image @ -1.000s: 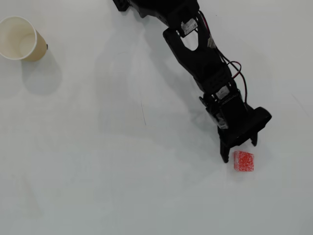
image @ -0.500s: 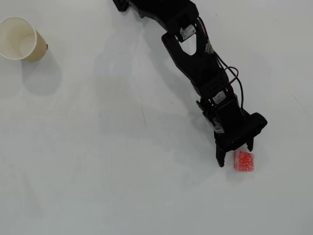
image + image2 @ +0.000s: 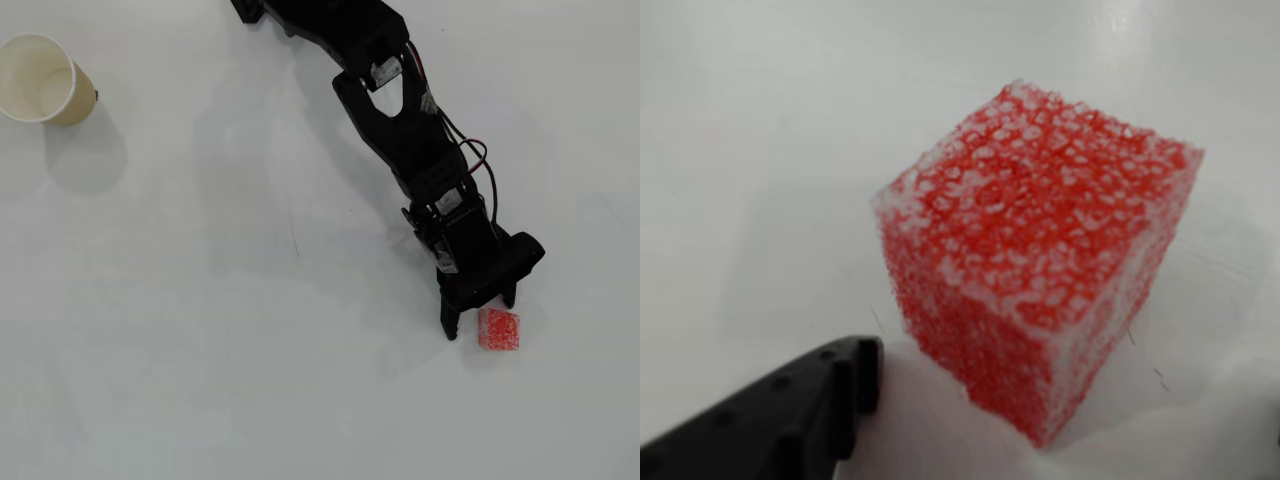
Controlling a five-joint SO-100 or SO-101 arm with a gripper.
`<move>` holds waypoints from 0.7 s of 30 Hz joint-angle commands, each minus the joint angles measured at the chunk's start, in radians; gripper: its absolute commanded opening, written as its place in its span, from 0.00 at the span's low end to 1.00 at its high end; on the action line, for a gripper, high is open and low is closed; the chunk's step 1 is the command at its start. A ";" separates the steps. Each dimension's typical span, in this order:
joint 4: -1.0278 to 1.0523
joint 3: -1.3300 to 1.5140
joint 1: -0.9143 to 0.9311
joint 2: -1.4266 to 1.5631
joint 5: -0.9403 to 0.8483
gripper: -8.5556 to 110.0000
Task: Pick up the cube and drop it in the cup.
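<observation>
Your tool (image 3: pixel 481 317) hangs low over the white surface (image 3: pixel 250 350) with its two fingers spread apart, gripping nothing. The cube (image 3: pixel 499 329) sits on the surface just below the fingertips in the overhead view, slightly right of the gap. In the wrist view one black finger (image 3: pixel 790 415) lies just left of the cube, not touching it. The cup (image 3: pixel 42 79) stands upright, well apart, at the far upper left.
</observation>
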 commanded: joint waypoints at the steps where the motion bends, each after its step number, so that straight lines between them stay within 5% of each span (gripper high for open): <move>1: 0.005 -0.178 0.002 0.032 0.003 0.38; 21: 0.057 -0.342 0.005 -0.080 0.003 0.38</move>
